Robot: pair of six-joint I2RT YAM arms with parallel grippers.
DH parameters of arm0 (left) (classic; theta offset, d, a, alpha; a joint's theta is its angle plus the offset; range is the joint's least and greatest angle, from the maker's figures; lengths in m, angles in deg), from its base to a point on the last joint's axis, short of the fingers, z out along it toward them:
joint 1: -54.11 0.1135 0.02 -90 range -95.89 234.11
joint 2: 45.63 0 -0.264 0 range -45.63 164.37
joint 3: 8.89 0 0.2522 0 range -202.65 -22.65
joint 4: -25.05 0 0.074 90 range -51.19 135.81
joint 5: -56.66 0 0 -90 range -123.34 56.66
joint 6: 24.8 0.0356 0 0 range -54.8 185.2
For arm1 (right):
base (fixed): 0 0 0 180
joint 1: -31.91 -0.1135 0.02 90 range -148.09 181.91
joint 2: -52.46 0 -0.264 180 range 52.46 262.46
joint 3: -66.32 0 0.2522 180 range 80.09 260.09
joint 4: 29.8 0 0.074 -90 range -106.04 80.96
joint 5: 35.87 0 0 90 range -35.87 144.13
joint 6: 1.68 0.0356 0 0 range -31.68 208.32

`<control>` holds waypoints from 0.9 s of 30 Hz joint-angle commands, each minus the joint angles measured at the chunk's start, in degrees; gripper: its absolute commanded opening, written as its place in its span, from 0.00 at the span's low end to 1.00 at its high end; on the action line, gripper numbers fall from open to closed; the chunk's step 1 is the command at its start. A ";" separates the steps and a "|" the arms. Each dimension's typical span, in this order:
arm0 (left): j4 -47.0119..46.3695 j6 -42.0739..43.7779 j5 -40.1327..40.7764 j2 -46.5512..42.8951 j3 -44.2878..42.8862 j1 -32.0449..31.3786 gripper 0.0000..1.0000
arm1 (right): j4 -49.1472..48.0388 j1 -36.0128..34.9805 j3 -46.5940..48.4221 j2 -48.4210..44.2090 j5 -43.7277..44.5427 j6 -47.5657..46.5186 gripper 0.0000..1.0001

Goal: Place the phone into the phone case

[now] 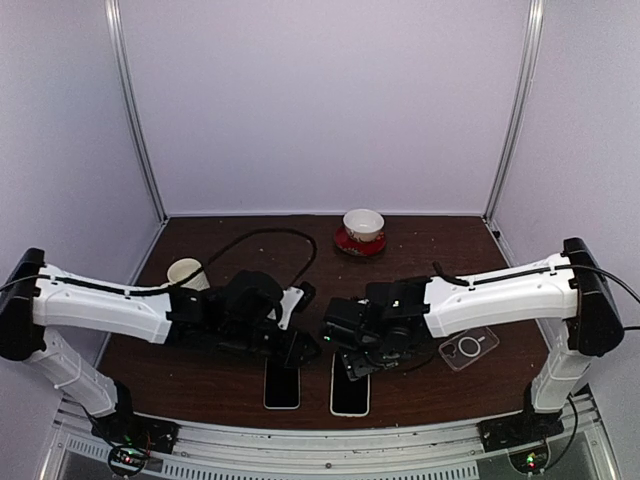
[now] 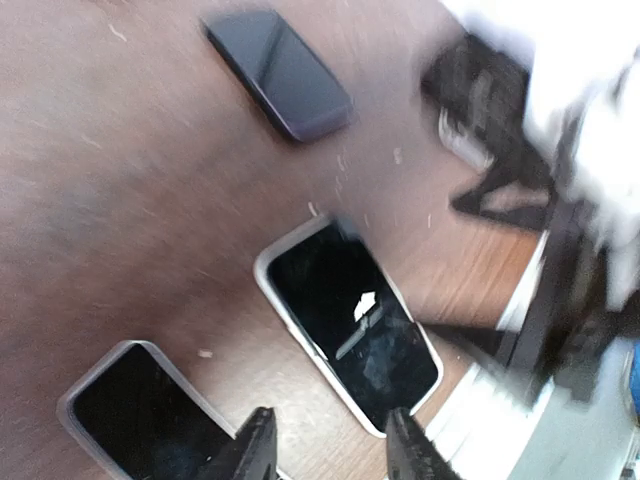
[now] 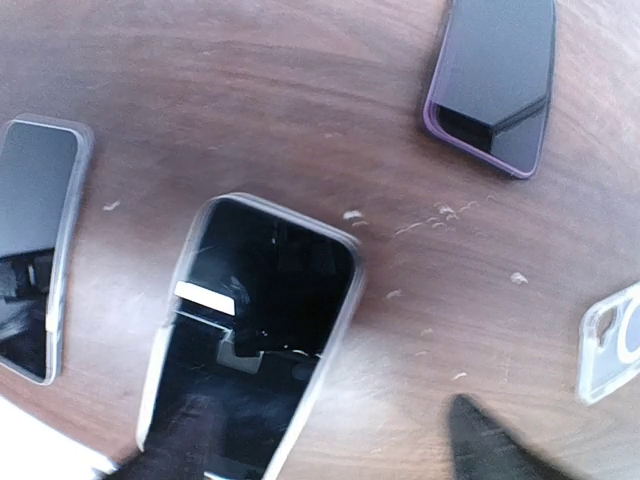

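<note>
Hovering right claw (image 3: 325,415): released, fingers spread, one at the phone's (image 3: 255,320) right edge, the other over bare worktop; the blur hides whether they touch it.
Left claw (image 2: 331,415): released, nothing between its fingers, low over the worktop (image 2: 120,200), close beside the right claw.
Phone: flat, screen up, dark glass with a pale rim, close to the worktop's near edge.
Second phone (image 3: 35,240): flat, just left of the phone, roughly parallel, not touching it.
Purple phone (image 3: 495,80): flat, farther in than the phone and to its right.
Case (image 1: 468,348): clear, with a ring on its back, lying flat on the right side, well apart from the phone, nothing in it.
Worktop: dark brown wood grain, scattered with pale flecks.
Mug (image 1: 185,272): cream, on the left, behind the left arm (image 1: 100,305).
Cup (image 1: 362,222): on a red saucer (image 1: 345,243), middle of the far edge.
Cable (image 1: 262,234): black, looping over the far half.
Room: pale lilac walls (image 1: 320,100) on three sides, metal posts (image 1: 135,120) at the far corners, a metal rail (image 1: 320,440) along the near edge.
</note>
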State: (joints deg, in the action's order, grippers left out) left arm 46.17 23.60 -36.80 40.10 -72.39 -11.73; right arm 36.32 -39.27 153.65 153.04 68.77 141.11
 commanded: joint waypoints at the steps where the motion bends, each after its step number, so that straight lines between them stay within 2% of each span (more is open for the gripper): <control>1: 8.35 2.53 9.25 -8.60 3.30 1.90 0.48 | 0.01 -3.27 3.76 3.92 1.73 2.93 0.98; 6: 11.72 -0.02 10.90 -16.58 8.19 6.01 0.64 | -2.42 -4.17 8.16 11.03 1.30 4.31 0.99; 11: 12.89 0.22 12.37 -20.93 9.83 7.32 0.67 | 5.11 -5.35 15.82 18.04 3.58 3.80 0.99; 14: 13.62 1.26 12.32 -21.21 9.23 7.40 0.68 | 9.95 -6.20 16.88 18.91 5.25 4.41 0.99; 21: 13.27 2.55 12.33 -20.45 8.76 7.40 0.68 | 10.61 -6.52 7.39 12.62 3.76 6.97 1.00; 27: 12.90 3.19 11.39 -18.93 8.05 7.46 0.68 | -4.85 -4.47 -4.20 6.43 -8.14 4.79 1.00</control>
State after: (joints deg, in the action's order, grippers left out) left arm 60.11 25.50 -25.24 20.08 -62.64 -4.54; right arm 40.54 -45.39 155.50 163.11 67.70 146.18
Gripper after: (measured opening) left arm 0.675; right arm 0.994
